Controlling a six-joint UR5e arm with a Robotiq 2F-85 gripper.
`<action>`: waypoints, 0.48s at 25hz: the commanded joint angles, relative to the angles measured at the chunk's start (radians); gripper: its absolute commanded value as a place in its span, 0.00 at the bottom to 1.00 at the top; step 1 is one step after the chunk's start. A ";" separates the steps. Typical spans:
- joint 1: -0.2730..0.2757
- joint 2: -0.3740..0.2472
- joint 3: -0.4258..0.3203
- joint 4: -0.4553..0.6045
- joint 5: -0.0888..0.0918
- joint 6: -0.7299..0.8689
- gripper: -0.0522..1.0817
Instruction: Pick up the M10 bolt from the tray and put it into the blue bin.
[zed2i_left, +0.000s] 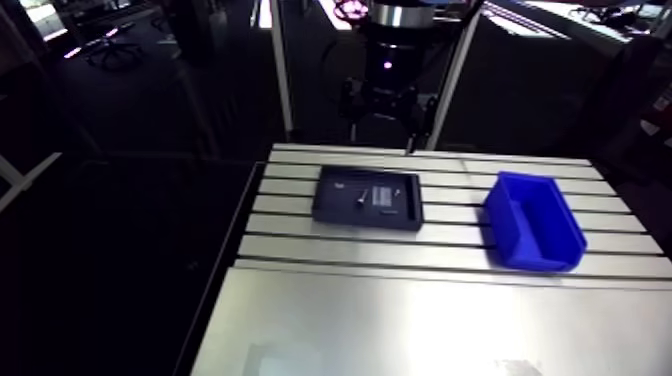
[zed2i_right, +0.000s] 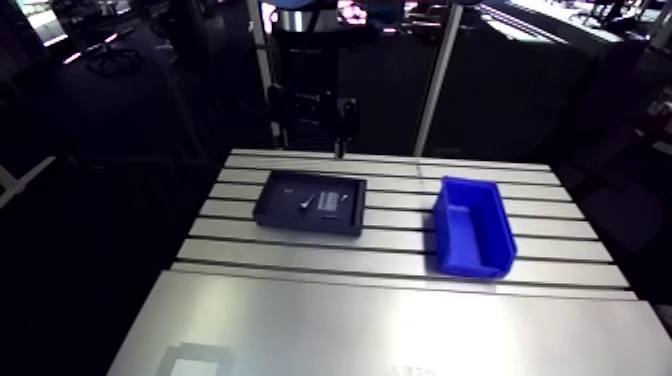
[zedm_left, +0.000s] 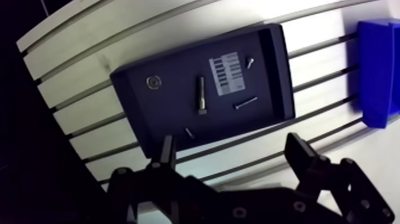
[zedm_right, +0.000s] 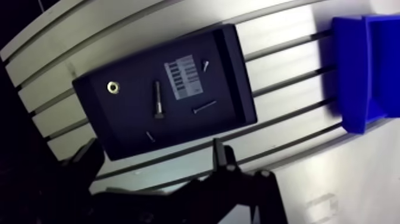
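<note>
Table: the slotted aluminium top is carrying everything; the arm view is showing it almost whole, the wrist view only a strip of it.
Arm: the wrist is hanging over the table's far edge, beyond the tray, and pointing down.
Blue bin: it is sitting upright beside the tray, apart from it; the arm view is showing it whole, the wrist view only one end.
Tray: dark and shallow, it is lying flat ahead of the fingers.
Gripper: its fingers are standing wide apart and gripping nothing; the arm view is showing it only small and dark.
M10 bolt: it is lying on the tray floor between a ring and a white label, touching neither.
Screws: three smaller ones are lying around the bolt, one thin; only the wrist view is separating them.
</note>
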 joint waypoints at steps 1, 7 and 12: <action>0.002 0.035 0.012 -0.042 -0.001 0.000 0.05; 0.006 0.064 0.028 -0.077 -0.003 0.001 0.06; 0.012 0.083 0.032 -0.080 -0.001 0.000 0.06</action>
